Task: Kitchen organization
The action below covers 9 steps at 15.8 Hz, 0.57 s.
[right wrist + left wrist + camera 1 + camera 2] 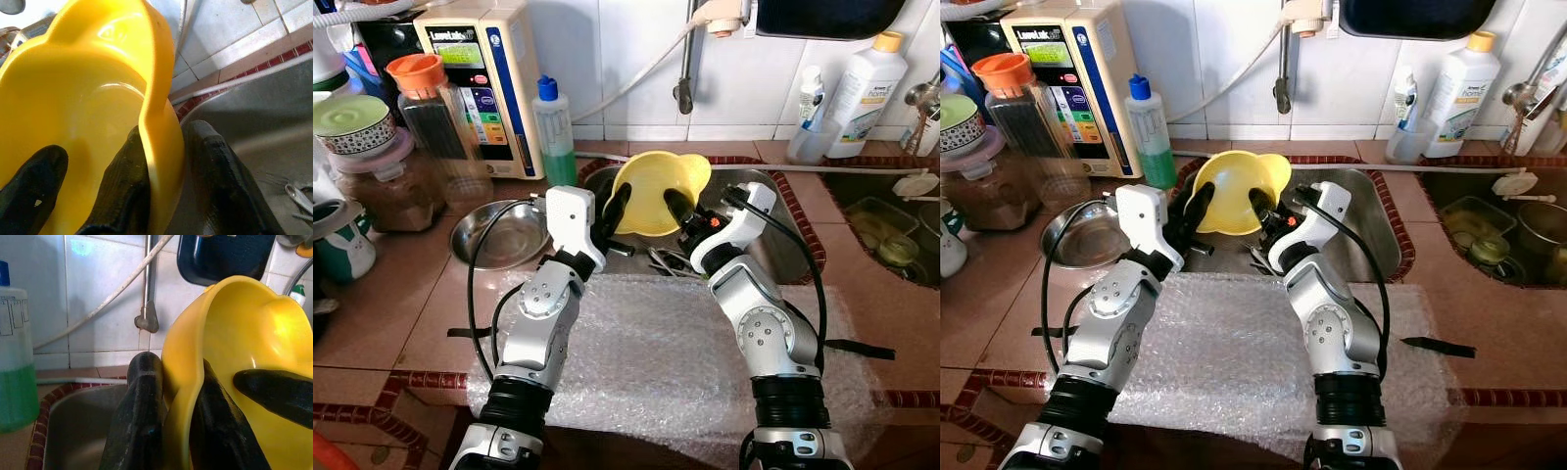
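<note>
Yellow bowl pinched at opposite rims by left gripper and right gripper above sink, probably mid-transfer, needing level joint lift next

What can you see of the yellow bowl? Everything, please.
The yellow bowl looks like glossy plastic, with a wavy, lobed rim. It is held tilted above the steel sink, its opening facing the robot. Both grippers pinch its rim, the left gripper on one side and the right gripper on the other, each with one finger inside and one outside.
</note>
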Motion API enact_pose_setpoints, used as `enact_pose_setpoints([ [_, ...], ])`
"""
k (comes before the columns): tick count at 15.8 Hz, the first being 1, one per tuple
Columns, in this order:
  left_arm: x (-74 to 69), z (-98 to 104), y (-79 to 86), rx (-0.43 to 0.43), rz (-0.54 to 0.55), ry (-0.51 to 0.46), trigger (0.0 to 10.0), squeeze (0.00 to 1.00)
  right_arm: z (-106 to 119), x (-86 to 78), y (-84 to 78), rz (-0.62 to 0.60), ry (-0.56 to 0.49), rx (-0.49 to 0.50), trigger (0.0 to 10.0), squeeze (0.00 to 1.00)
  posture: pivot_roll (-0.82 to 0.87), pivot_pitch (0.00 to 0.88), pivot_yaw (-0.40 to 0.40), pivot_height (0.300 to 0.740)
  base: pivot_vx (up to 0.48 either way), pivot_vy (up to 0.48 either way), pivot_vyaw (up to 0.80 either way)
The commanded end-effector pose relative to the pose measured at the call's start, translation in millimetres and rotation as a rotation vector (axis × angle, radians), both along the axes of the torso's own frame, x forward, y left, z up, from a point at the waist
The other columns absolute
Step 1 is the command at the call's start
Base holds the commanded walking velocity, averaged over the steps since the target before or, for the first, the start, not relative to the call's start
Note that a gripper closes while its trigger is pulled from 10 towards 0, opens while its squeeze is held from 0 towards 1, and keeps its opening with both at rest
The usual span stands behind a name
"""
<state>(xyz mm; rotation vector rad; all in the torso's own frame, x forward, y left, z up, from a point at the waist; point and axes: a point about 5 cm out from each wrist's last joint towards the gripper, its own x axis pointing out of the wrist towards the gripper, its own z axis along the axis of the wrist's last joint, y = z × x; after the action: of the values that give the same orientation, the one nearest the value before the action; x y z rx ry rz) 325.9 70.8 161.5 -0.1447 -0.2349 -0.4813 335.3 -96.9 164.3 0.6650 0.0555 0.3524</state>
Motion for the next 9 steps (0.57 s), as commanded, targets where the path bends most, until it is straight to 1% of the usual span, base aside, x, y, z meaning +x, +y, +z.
enact_pose_setpoints([
  [1,-8.6,15.8,-13.9,-0.011,-0.119,-0.092,0.0,0.0,-9.4,6.2,-26.7,-0.148,0.077,0.009,0.0,0.0,-0.05,0.0,0.051,0.74,0.0,0.0,0.0],
  [5,-10.2,18.6,-17.3,-0.014,-0.138,-0.097,0.0,0.0,-13.0,8.2,-32.5,-0.184,0.107,0.028,0.0,0.0,-0.04,0.0,0.051,0.74,0.0,0.0,0.0],
  [6,-11.4,16.8,-18.4,-0.033,-0.163,-0.075,4.4,1.0,-13.6,8.5,-32.8,-0.191,0.111,0.031,0.0,0.0,-0.05,0.0,0.053,0.74,0.0,0.0,0.0],
  [7,-12.9,15.0,-19.5,-0.04,-0.185,-0.06,10.0,1.0,-14.5,8.7,-32.8,-0.197,0.117,0.033,0.0,0.0,-0.04,0.0,0.056,0.74,0.0,0.0,0.0],
  [9,-13.6,13.4,-20.6,-0.019,-0.187,-0.061,10.0,1.0,-16.7,9.2,-35.3,-0.227,0.131,0.045,0.0,0.0,-0.05,0.0,0.064,0.74,0.0,0.0,0.0],
])
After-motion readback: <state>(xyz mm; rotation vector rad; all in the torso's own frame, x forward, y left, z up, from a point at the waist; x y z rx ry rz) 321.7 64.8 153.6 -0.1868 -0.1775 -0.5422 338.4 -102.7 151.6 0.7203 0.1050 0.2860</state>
